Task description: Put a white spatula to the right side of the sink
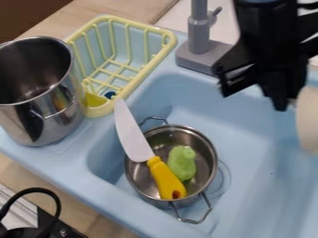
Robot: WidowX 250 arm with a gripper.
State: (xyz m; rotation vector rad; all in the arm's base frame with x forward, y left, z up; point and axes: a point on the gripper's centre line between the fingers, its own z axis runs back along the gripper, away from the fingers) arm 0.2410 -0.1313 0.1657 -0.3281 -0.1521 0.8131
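Across the worktop sits the sink [255,179], and its right side is my goal. My gripper [282,100] hangs over the sink's far right part; whether it is released or clenched, I cannot tell. Left of the sink's basin stands the pot [46,109], with the rack [149,76] at the sink's far left corner. I need neither, so I should work away from them.

By the sink's far rim rises the tap [199,37], near my gripper on its left; a sideways swing that way could knock it, so any shift should go right. Inside the sink, toward its left, is the pan [147,188], and leaning on it the knife [133,135], its blade tip near the rack.

Over the sink's right part, just beside my gripper, is what I take for the spatula [307,118], pale and cut off by the view's edge. If I have it, I should lower it slowly, level it, and let go only once the sink bears its weight; if not, I should line up squarely before closing. A high release could make it bounce or slide left, toward the toy [181,162] in the pan.
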